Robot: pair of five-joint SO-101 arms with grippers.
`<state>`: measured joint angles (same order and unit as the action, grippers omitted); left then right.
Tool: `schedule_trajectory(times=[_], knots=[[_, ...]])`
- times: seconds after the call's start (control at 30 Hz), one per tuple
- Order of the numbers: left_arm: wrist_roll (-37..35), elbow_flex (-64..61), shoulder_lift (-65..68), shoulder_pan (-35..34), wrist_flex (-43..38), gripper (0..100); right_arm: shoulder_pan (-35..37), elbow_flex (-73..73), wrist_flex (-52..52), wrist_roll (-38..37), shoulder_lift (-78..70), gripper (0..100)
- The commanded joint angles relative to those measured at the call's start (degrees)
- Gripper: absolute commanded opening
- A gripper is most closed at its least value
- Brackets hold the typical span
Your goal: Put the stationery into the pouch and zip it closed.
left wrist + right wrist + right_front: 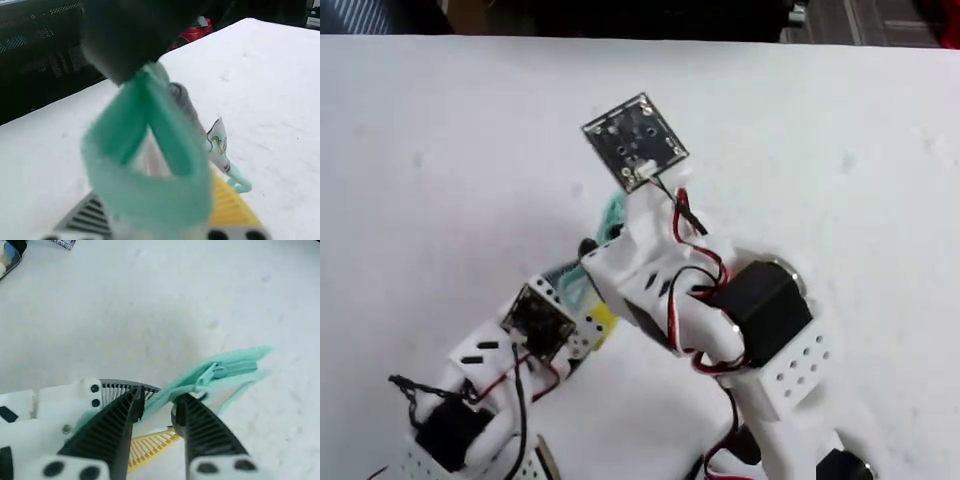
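Pouch [235,362] slung taut over mid bench [150,300], clenched at one end in left claw [157,220] as anchor, zip edge nipped in right claw [157,399] just by slider [206,375], likely set up for dragging zip shut against that hold.

White, evenly lit tabletop [440,150] all around the left tool; beyond it, dark mesh panel [45,55], red object [192,30].

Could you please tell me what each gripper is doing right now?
Left gripper: closed on the teal fabric zip pouch.
Right gripper: closed on the same pouch's zipper edge.
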<state>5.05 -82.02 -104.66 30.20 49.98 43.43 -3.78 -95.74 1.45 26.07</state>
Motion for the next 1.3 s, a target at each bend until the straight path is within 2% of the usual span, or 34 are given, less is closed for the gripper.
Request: schedule_trajectory(times=[0.0,0.07,0.23,0.33,0.43,0.5,0.73,0.83,0.9,0.97,1.1,1.2,1.27], knots=[[0.97,14.33,-0.22,2.77,14.07,20,-5.14,0.35,-2.33,-1.67,-5.05,1.7],[1.14,18.90,-0.22,2.95,18.29,20,-8.75,0.35,-2.33,-1.85,-6.37,1.7],[1.14,24.09,-0.22,2.86,21.89,20,-14.99,-0.26,-2.33,-3.16,-7.43,1.7],[1.23,26.37,-0.31,1.80,23.30,20,-15.60,-4.40,-2.33,-11.60,-7.52,1.7],[1.05,26.46,-0.31,-3.56,22.33,20,-15.69,-8.00,-2.68,-25.67,-8.04,1.7],[0.88,24.44,-0.31,-7.43,20.22,20,-15.60,-6.95,-2.77,-31.56,-8.22,1.7],[1.23,7.65,-0.31,-9.27,3.25,20,-12.44,-2.29,-2.77,-32.79,-11.03,2.7],[1.23,2.73,-0.31,-9.27,-2.46,20,-10.95,-2.29,-2.77,-32.79,-11.74,11.2],[1.23,1.67,-0.31,-9.36,-3.60,20,-10.77,-2.29,-2.77,-32.70,-11.38,16.9],[1.23,1.67,-0.31,-9.45,-3.43,20,-10.68,-2.20,-2.77,-32.70,-10.68,16.8],[1.23,1.49,-0.31,-9.45,-3.69,20,-10.42,-2.02,-3.03,-32.70,-8.75,11.9],[1.23,1.49,-0.31,-9.54,-3.69,20,-10.15,-1.58,-3.03,-32.70,-8.66,1.9],[1.23,1.49,-0.31,-9.71,-3.78,20,-10.59,-0.97,-3.03,-32.79,-8.48,2.6]])
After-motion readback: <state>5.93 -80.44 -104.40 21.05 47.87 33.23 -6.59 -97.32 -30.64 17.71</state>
